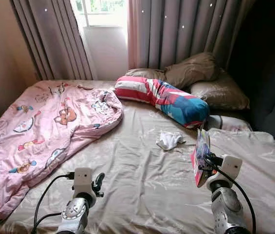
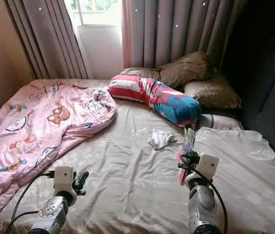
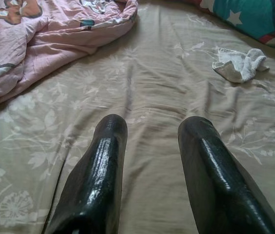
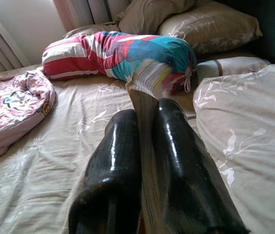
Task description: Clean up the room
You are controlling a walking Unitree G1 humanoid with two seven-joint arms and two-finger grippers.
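Head views: the robot is standing at the side of a bed (image 1: pixel 142 195) with a tan flowered sheet. The right gripper (image 1: pixel 201 163) is holding a thin colourful book (image 1: pixel 201 148) upright, above the sheet, fingers clamped on its lower edge. Ahead of it and a little to its left, a crumpled white cloth (image 1: pixel 170 140) is lying on the sheet, well apart. Beyond that, a striped bolster (image 1: pixel 164 99) is lying across the bed, with brown pillows (image 1: pixel 195 70) behind it. The left gripper (image 1: pixel 98 183) is hovering well above the sheet, carrying nothing. A pink cartoon blanket (image 1: pixel 45 126) is lying rumpled off to its left.

Left wrist view: both black fingers (image 3: pixel 100 180) are standing apart, bare sheet between them. The white cloth is lying ahead and off to one side, out of reach; the blanket's edge is lying on the other side.

Right wrist view: two fingers (image 4: pixel 118 161) are pressing together on the book's pages, its top edge blurred just past the tips. The bolster is lying straight ahead.

Step in hand, as I judge it: the book is picked up and being carried off the bed. The next move is calling for a steady grip and a place to set it; none is visible. The cloth is likely waiting for the free left gripper.
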